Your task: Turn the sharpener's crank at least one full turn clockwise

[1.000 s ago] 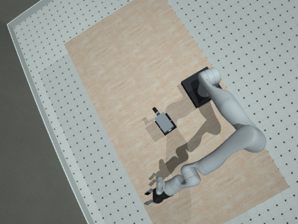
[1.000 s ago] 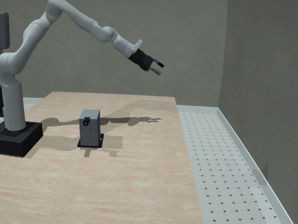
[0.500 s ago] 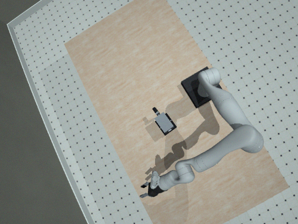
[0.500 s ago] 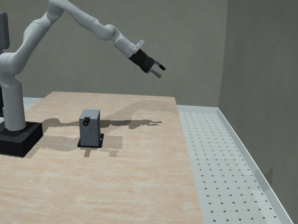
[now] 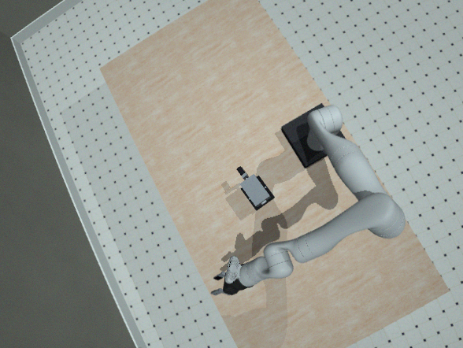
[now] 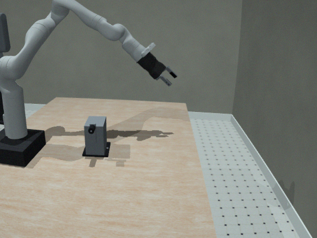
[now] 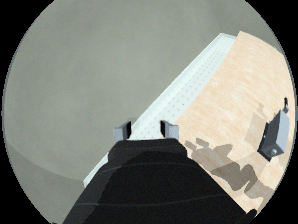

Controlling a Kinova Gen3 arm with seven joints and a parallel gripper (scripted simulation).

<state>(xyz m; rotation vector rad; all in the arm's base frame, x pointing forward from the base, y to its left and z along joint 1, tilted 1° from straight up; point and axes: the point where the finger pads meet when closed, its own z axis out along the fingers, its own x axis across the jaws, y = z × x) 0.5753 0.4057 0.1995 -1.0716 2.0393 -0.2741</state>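
The sharpener (image 6: 97, 135) is a grey box on a black base plate, standing upright on the wooden table top. It also shows in the overhead view (image 5: 256, 191) and at the right edge of the wrist view (image 7: 273, 135). Its small dark crank (image 6: 92, 128) sticks out of the side facing the exterior view; from above the crank (image 5: 242, 172) points to the upper left. My gripper (image 6: 169, 78) is open and empty, held high in the air well to the right of the sharpener and tilted downward. From above my gripper (image 5: 217, 284) hangs over the table's edge.
The arm's black base (image 6: 19, 149) stands on the table left of the sharpener. The wooden top (image 6: 108, 175) is bordered by a white dotted floor (image 6: 242, 183) with a raised rim. Grey walls close in behind and to the right.
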